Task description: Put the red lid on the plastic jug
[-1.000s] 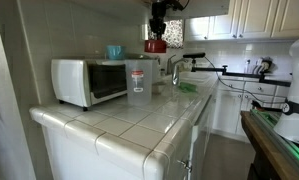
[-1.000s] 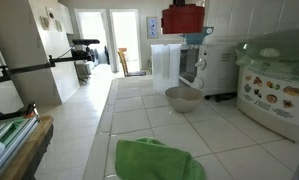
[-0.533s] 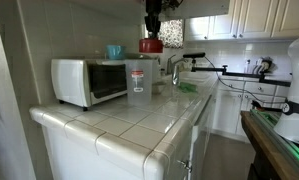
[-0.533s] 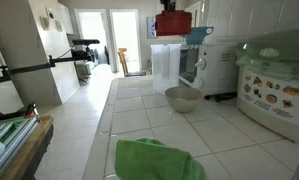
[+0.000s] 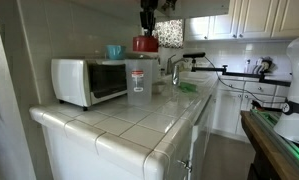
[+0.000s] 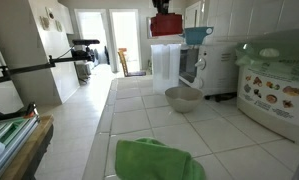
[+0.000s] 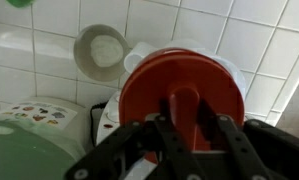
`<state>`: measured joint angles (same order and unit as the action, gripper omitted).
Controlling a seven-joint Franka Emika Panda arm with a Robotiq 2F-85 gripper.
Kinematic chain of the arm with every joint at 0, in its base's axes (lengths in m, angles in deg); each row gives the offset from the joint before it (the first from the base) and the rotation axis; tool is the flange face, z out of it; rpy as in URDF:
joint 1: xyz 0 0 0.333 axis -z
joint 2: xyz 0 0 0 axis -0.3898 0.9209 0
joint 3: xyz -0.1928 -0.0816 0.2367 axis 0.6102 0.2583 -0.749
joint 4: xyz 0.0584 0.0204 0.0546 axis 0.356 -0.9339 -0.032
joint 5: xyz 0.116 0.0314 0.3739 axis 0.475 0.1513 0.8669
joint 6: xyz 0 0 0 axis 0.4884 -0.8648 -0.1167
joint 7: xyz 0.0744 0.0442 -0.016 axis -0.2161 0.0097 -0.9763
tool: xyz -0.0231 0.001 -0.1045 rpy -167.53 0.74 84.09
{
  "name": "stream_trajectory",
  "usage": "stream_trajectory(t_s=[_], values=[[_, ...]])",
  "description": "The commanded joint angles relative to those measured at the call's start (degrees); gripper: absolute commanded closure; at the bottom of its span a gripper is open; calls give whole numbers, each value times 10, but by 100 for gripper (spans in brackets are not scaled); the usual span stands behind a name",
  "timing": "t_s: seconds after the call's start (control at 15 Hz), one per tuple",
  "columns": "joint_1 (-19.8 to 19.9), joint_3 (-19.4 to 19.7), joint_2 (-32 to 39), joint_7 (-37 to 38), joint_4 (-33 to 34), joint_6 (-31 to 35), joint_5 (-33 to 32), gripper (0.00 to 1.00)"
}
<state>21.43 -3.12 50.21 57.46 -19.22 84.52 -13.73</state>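
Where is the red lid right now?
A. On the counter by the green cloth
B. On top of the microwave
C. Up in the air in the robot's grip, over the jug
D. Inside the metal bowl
C: in both exterior views the end effector holds the red lid just above the top of the jug, with the lid not yet on it.
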Motion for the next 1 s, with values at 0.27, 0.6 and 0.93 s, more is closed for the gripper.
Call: stream_trajectory(t_s=[0.27, 0.6, 0.93], values=[[0, -10, -20, -48, -71, 62, 0, 92], [-3, -16, -19, -80, -88, 104, -7, 92], [-8, -22, -22, -97, -89, 118, -12, 92]])
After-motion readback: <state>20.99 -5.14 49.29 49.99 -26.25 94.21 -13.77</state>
